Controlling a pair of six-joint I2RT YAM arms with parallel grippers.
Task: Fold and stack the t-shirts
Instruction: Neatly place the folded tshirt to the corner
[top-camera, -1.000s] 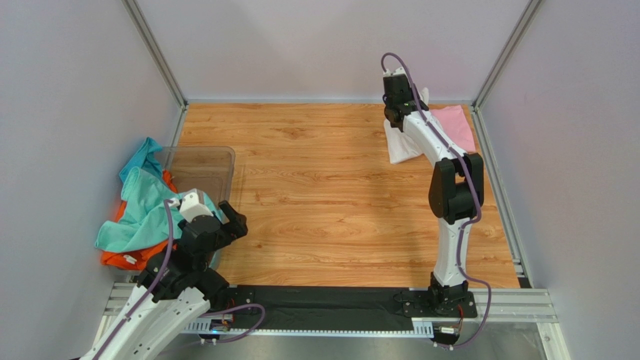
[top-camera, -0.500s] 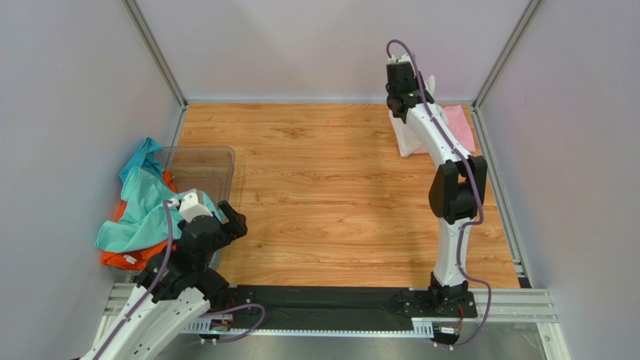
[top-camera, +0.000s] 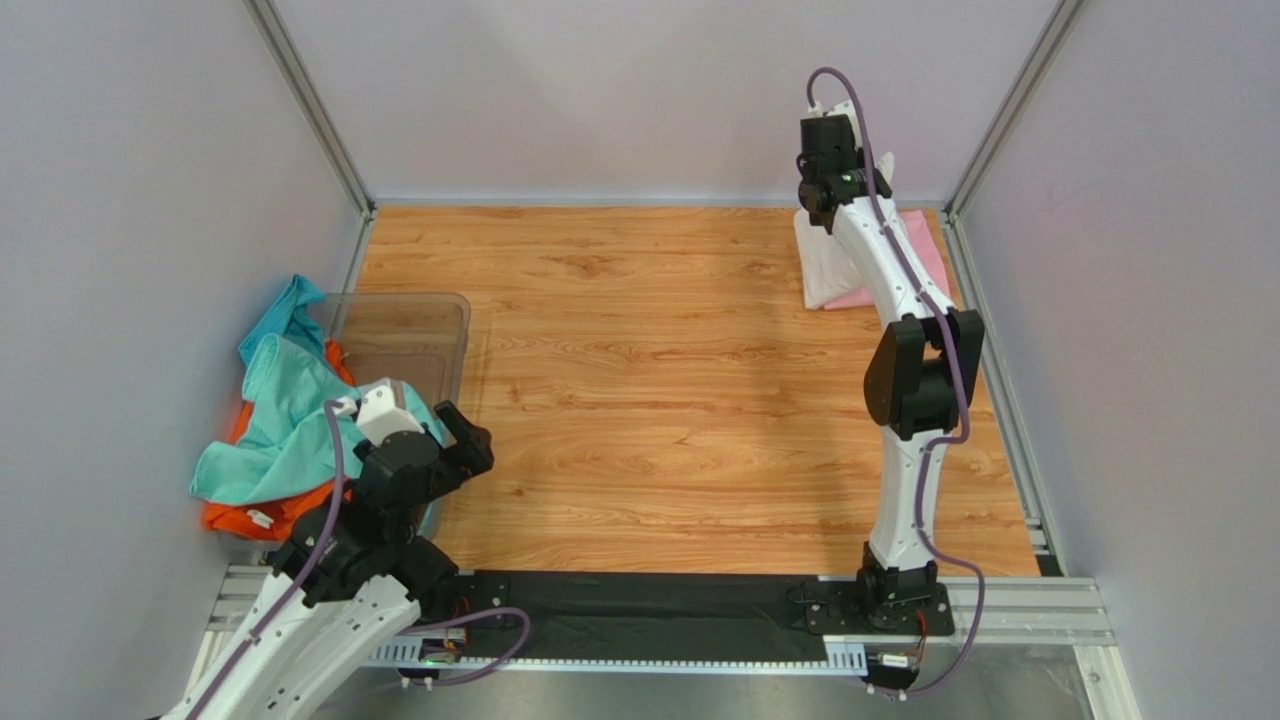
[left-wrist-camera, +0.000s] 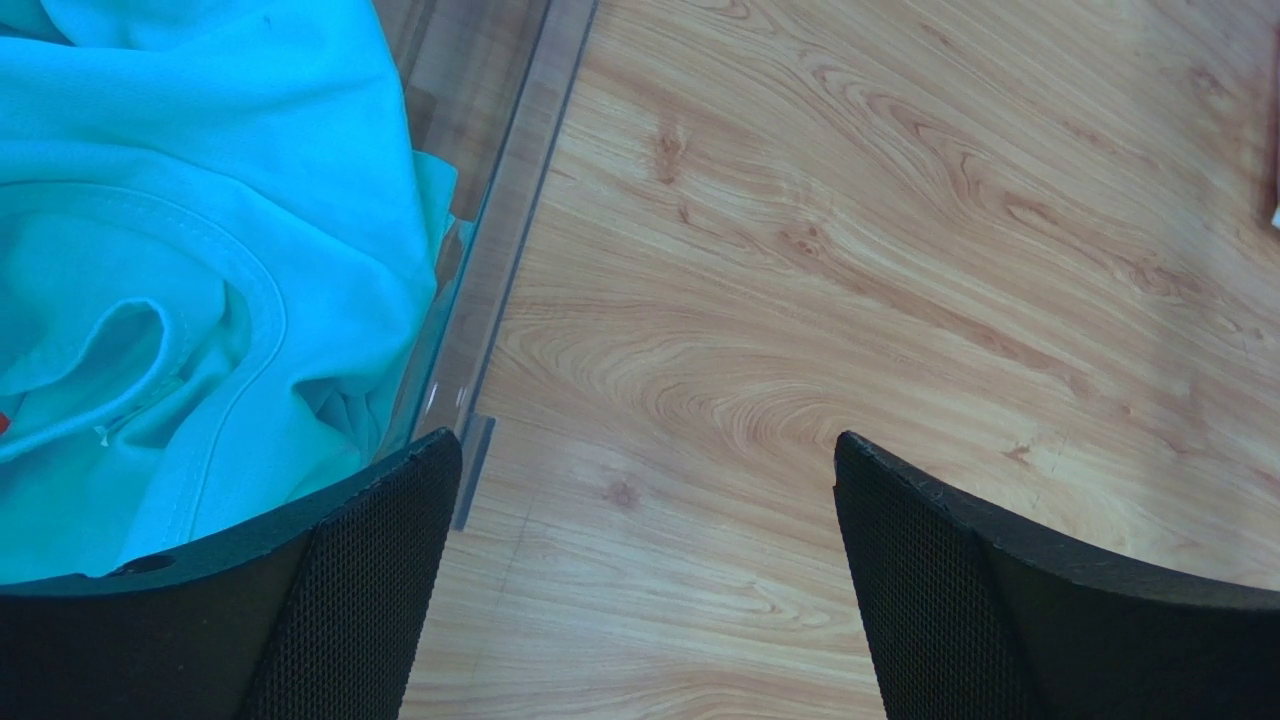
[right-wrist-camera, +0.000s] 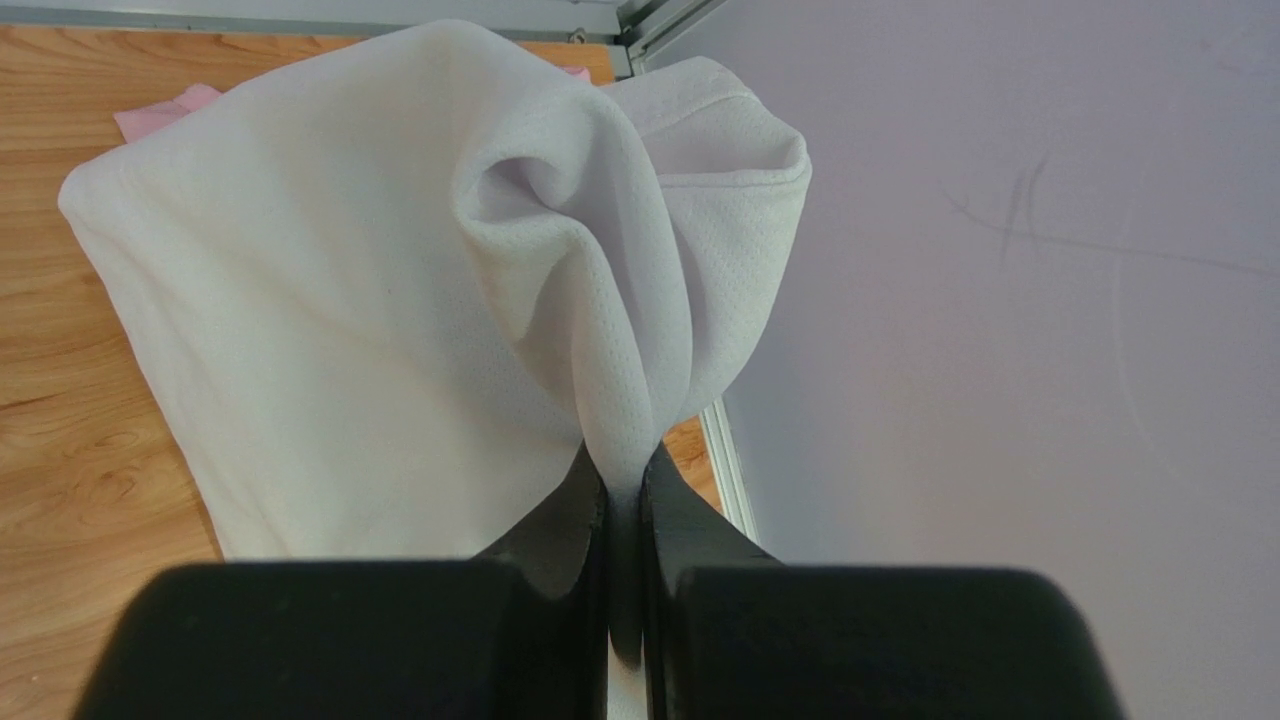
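Left wrist view: left hand is spread wide and holds nothing. It hovers over bare wood at the desk's near-left edge, just beside the clear bin's rim. A teal shirt lies crumpled in and over that bin. An orange shirt shows under it in the top view, spilling past the desk's left edge.

At the far-right corner, the right hand is raised, its fingers pressed together on a thin pleat of the white shirt. The shirt hangs from that pinch. Its lower part drapes down to the desk by the pink shirt, which lies flat in that corner. Prob. the white cloth overlaps the pink's left edge, but the arm hides the contact.

Risks, as I judge them:
- Grip is on one narrow bunch, so the cloth could slip out w/ any quick swing.
- Held at a single point, the shirt may land rumpled or off-centre on the pink one, i.e. the folds open up.
- If the hanging part drags, it could skew the pink shirt.
- The wall is close on the right, so the cloth may catch on it.

White shirt looks thin and soft, w/ a fine mesh weave and a stitched hem. It is gathered into deep folds near the pinch and smooth lower down.
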